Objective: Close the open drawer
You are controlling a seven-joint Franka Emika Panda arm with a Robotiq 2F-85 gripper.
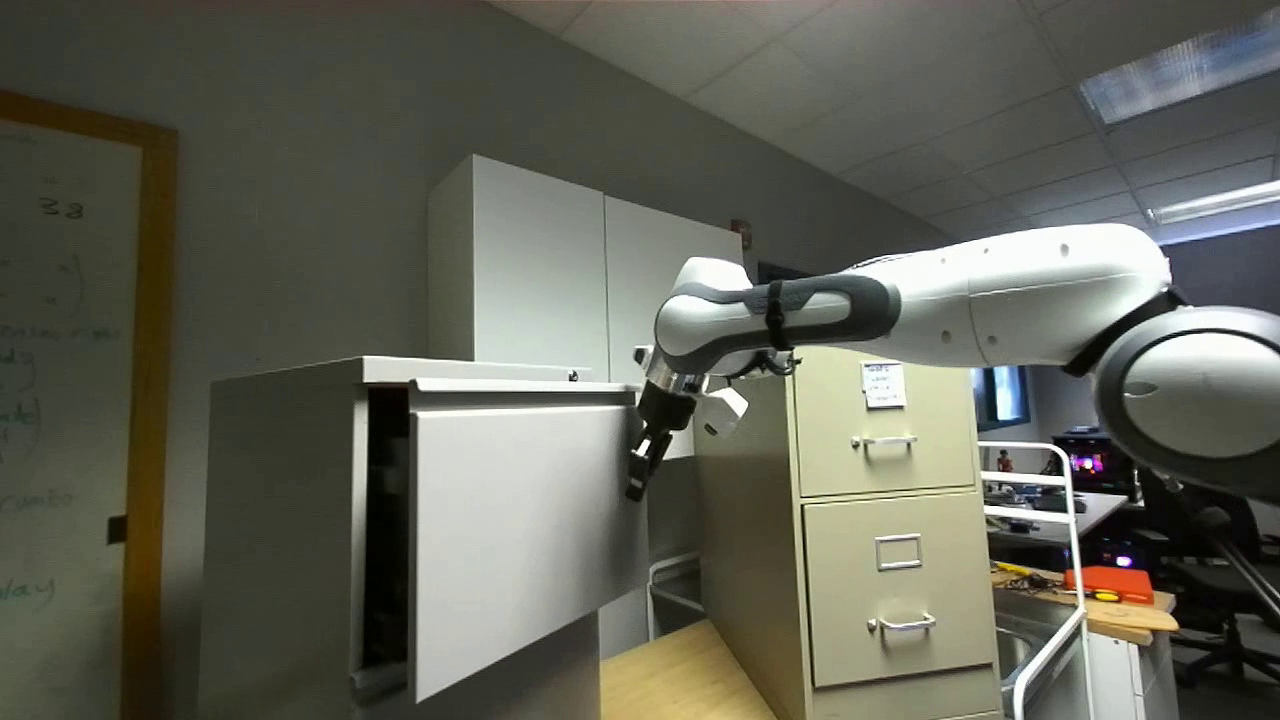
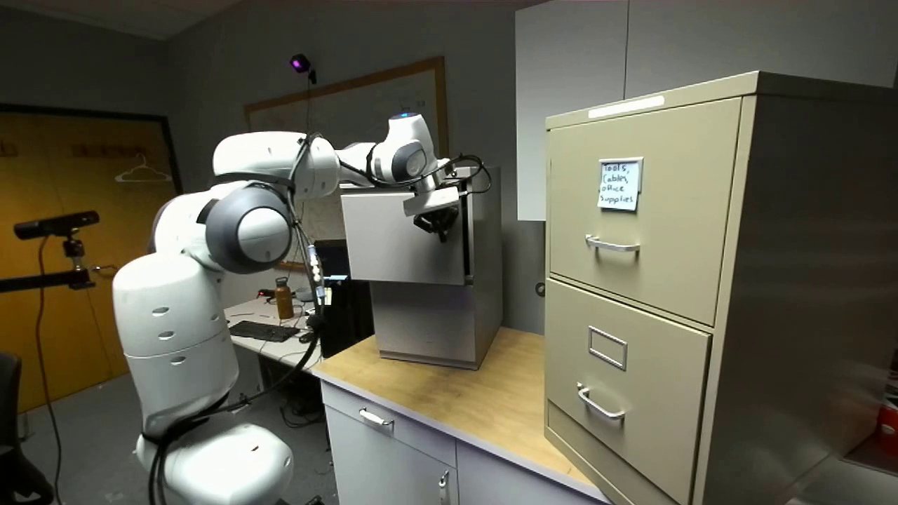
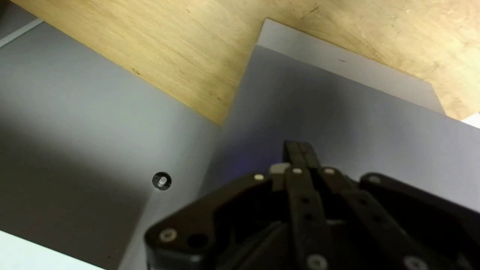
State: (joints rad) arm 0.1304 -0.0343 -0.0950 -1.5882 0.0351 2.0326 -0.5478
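The drawer, with its wide light-grey front panel, stands partly out of the grey metal cabinet in both exterior views. A dark gap shows between its front and the cabinet body. The lower drawer below sits flush. My gripper points down at the panel's side edge region nearer the beige cabinet. Its two fingers are together and empty. In the wrist view the fingertips lie over the drawer front. I cannot tell whether they touch it.
A beige filing cabinet stands beside the grey cabinet on the same side as my gripper. The grey cabinet stands on a wooden counter. White wall cabinets hang behind. A whiteboard is on the wall.
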